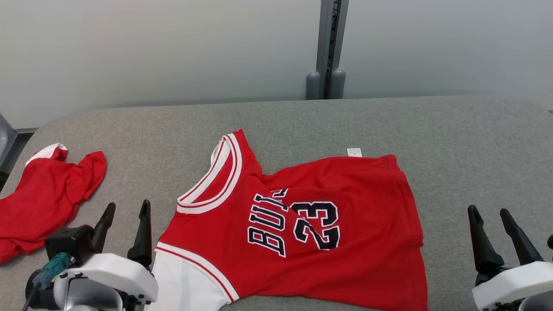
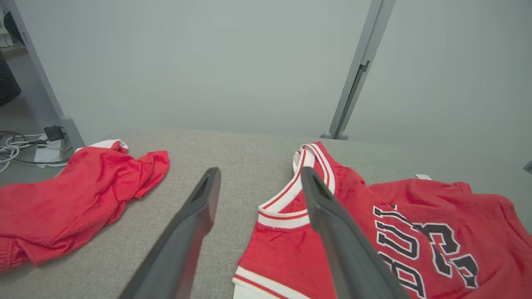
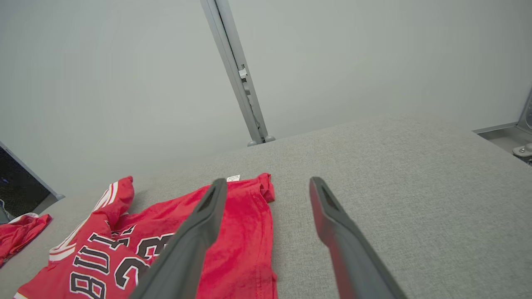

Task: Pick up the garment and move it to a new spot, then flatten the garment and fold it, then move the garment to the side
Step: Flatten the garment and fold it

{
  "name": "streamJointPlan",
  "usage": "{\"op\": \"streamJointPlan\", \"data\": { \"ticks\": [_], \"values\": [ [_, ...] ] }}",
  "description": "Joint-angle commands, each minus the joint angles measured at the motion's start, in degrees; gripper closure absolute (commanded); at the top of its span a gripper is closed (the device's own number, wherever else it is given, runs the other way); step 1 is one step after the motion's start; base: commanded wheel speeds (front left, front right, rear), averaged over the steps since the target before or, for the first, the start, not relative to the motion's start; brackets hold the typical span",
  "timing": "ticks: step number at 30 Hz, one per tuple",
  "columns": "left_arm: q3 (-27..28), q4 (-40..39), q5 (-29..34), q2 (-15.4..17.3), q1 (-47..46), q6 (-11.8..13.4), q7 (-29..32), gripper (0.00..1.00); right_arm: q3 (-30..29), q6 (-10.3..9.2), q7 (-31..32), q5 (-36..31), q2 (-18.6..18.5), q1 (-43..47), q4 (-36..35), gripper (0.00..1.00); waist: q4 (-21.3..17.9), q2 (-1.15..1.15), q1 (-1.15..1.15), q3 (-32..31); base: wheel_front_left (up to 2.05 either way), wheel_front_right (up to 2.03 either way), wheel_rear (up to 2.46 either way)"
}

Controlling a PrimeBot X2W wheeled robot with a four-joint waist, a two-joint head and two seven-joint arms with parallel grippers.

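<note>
I am judging this as the flattening step: the red sleeveless basketball jersey with white trim [image 1: 345, 207] is lying on the grey fabric tabletop [image 1: 302, 116], one shoulder bunched. Next it is probably needing pinches at its corners. My left gripper [image 1: 128, 205] is hovering just left of the jersey and my right gripper [image 1: 488, 211] well right of it, both spread wide and empty.
</note>
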Motion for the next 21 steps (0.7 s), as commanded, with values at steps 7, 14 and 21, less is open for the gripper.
{"op": "streamJointPlan", "data": {
  "ticks": [7, 14, 21],
  "values": [
    [0.9, 0.5, 2.2, -1.1, -1.5, -1.3, -8.0, 0.00, 0.4, 0.11, -3.3, -1.7, 0.4, -1.0, -2.8, 0.00, -1.7, 0.00, 0.00, -1.3, 0.00, 0.00, 0.00],
    [0.9, 0.4, 4.6, -1.3, 0.1, -1.1, -12.0, 0.00, 3.5, 0.11, -5.4, -2.9, -0.6, 1.2, -1.7, 0.00, -2.0, 0.00, 0.00, -1.4, 0.00, 0.00, 0.00],
    [-0.2, 1.1, 5.7, -2.6, 1.4, -1.5, -13.1, 0.00, 4.1, 0.11, -8.6, -3.3, -1.6, 2.0, -0.2, 0.00, -1.5, 0.00, 0.00, -1.2, 0.00, 0.00, 0.00]
  ]
}}
